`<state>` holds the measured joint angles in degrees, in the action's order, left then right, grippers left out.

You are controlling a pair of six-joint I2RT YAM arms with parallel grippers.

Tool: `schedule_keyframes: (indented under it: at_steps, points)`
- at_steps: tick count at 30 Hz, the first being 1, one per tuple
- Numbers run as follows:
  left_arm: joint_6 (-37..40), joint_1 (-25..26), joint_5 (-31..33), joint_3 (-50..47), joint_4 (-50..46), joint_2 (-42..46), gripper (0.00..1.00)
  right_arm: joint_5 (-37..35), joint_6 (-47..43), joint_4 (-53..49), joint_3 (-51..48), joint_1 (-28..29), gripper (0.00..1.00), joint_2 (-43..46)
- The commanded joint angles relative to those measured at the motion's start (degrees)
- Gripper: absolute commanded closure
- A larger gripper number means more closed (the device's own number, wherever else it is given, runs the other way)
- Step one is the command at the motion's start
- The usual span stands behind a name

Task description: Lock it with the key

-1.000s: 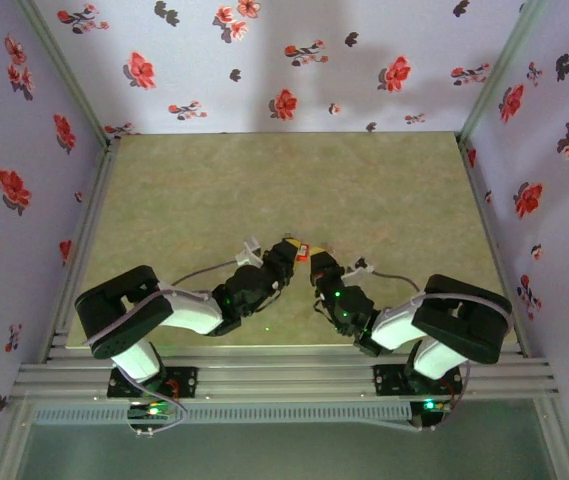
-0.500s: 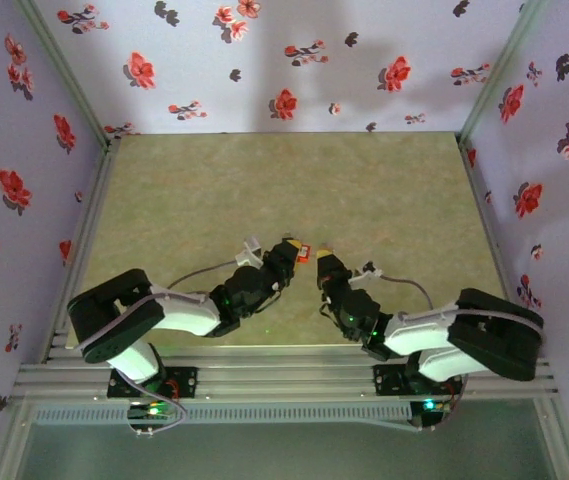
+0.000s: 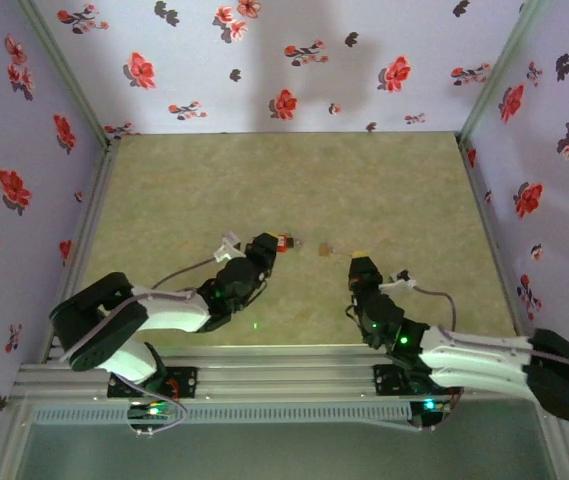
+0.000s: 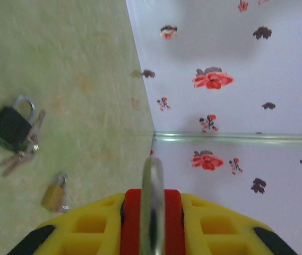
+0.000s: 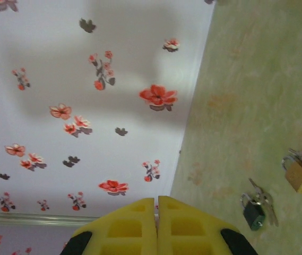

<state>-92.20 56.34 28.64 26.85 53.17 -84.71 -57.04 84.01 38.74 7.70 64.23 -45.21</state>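
Observation:
A red padlock [image 4: 132, 226] with a silver shackle [image 4: 152, 180] sits between yellow fingers, and my left gripper [image 4: 152, 199] is shut on its body. From above, that gripper [image 3: 272, 243] holds the padlock [image 3: 285, 241] low over the middle of the table. My right gripper [image 3: 360, 258] is to its right, apart from the padlock. Seen from the right wrist, this gripper [image 5: 157, 201] is shut, its yellow pads together with nothing showing between them. No key shows in the red padlock.
A dark padlock [image 4: 8, 126] with a ring of silver keys [image 4: 20, 156] and a small brass padlock [image 4: 55, 194] lie on the green table [image 3: 364, 180] between the grippers. Flowered walls [image 3: 294, 60] close in three sides.
My right arm has drawn back to the right and stretched out low, away from the red padlock. My left gripper has shifted a little to the left with the padlock in it.

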Motion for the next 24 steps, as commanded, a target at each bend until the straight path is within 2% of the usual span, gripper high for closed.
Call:
schedule_keyframes:
  at_steps: [1, 5, 7, 11, 20, 24]
  points:
    - [6.26, -2.52, -3.00, -0.54, -7.67, 4.86, 1.00, -3.21, -4.82, -19.39, 3.27, -0.52, 1.00, 8.37]
    - [11.75, -6.01, -9.82, -1.11, -13.07, 8.59, 1.00, -1.68, -9.32, -29.34, 5.38, -1.11, 1.00, 15.69]
    - [13.69, -8.67, -14.34, -1.75, -15.73, 10.40, 1.00, -0.76, -10.52, -35.52, 7.85, -1.36, 1.00, 16.43]
    - [18.03, -13.94, -23.77, -3.12, -22.53, 14.90, 1.00, 1.45, -14.58, -39.28, 10.60, -1.51, 1.00, 16.20]
    - [29.98, -20.18, -28.43, -4.03, -47.28, 34.73, 1.00, 6.52, -23.54, -43.69, 17.73, -2.02, 1.00, 8.98]
    - [32.57, -22.26, -32.64, -2.47, -52.31, 36.69, 1.00, 8.88, -26.17, -44.19, 20.52, -2.28, 1.00, 5.30]
